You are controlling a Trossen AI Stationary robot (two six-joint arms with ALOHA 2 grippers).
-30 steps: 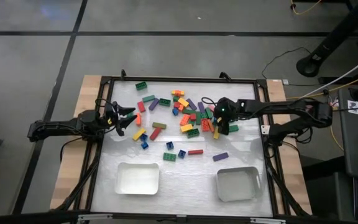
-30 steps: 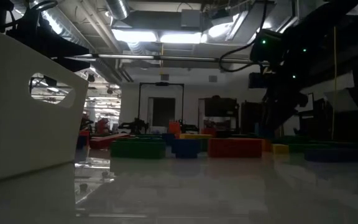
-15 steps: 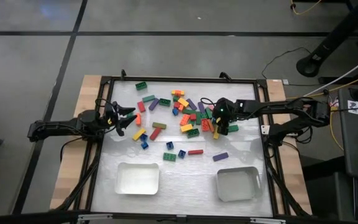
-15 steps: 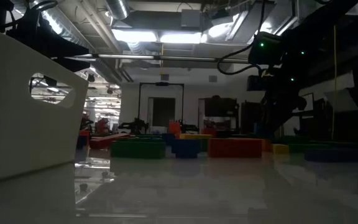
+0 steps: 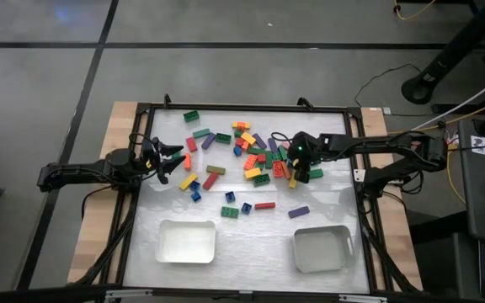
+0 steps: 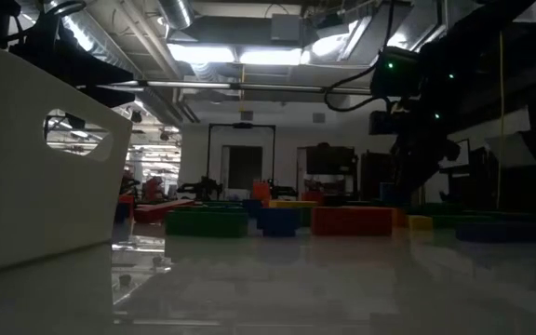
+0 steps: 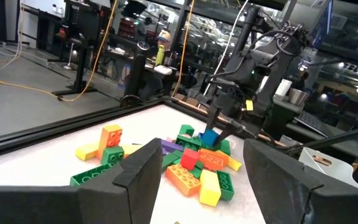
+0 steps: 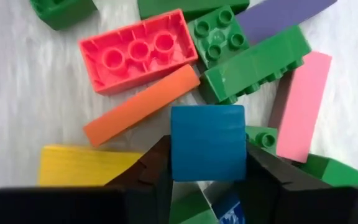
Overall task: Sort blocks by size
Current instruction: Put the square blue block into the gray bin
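Right wrist view shows the right gripper (image 8: pixel 207 180) clamped on a small blue block (image 8: pixel 207 142), with the block pile (image 5: pixel 263 160) beneath it. Lift straight up so neighbours stay put. The left gripper (image 5: pixel 172 160) waits half open, holding nothing.

— What's on that white surface (image 5: pixel 327 206)?

— A heap of blocks (image 5: pixel 259 160) toward the far side, long and short mixed, some leaning on each other. A few strays lie nearer us.

— And the front?

— Two pale trays (image 5: pixel 187 241), well apart, sitting flat near the front edge.
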